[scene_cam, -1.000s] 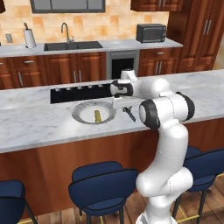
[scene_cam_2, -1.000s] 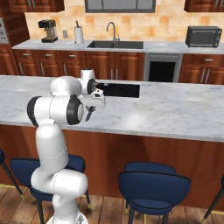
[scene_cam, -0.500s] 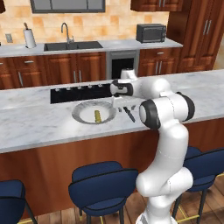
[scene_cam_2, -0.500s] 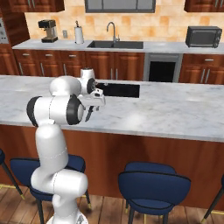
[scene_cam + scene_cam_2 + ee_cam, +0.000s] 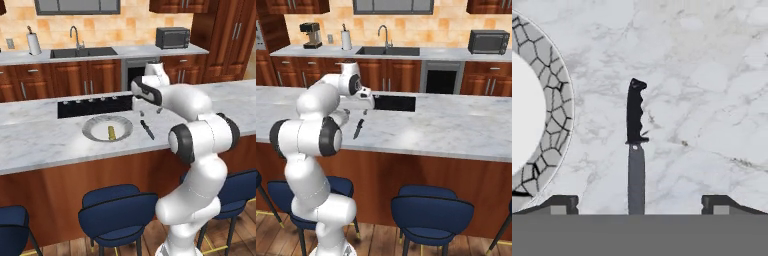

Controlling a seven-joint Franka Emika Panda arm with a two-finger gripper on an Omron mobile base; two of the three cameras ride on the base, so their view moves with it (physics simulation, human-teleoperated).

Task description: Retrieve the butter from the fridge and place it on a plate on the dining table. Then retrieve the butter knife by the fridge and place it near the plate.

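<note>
Tool [image 5: 150, 112] hangs above the worktop [image 5: 45, 142], jaws spread wide, nothing between them. In the hand view both fingertips [image 5: 559, 204] sit far apart at the bottom edge with the butter knife [image 5: 635, 145] lying flat on the marble between and ahead of them, not touched by either.

Butter [image 5: 111, 132]: on the plate [image 5: 95, 131], off-centre toward the near edge, lying flat. Plate sits on the dining-table worktop just in front of the black knob strip [image 5: 95, 106].

Butter knife in the left base view [image 5: 146, 129]: flat on the marble just beside the plate's rim, on the side toward the arm, apart from the rim and not touching it. Right base view shows the same knife [image 5: 358, 128] free on the slab under the tool [image 5: 356, 111]. Hand view: handle points away from the camera, blade toward it, plate rim [image 5: 557, 110] at the left edge with a strip of bare marble between them.

Judgement: both placements look done. Butter is plated, knife is down near the plate, tool is free of it. Step in hand reads as release and clear-out at the end of the second half.

Next move, as I see it: lift straight up off the knife, keeping the jaws apart so nothing drags the blade or nudges the plate. No re-grasp needed unless "near" is judged tighter than the gap shown.

Risk: low. A sideways retreat could clip the handle.
</note>
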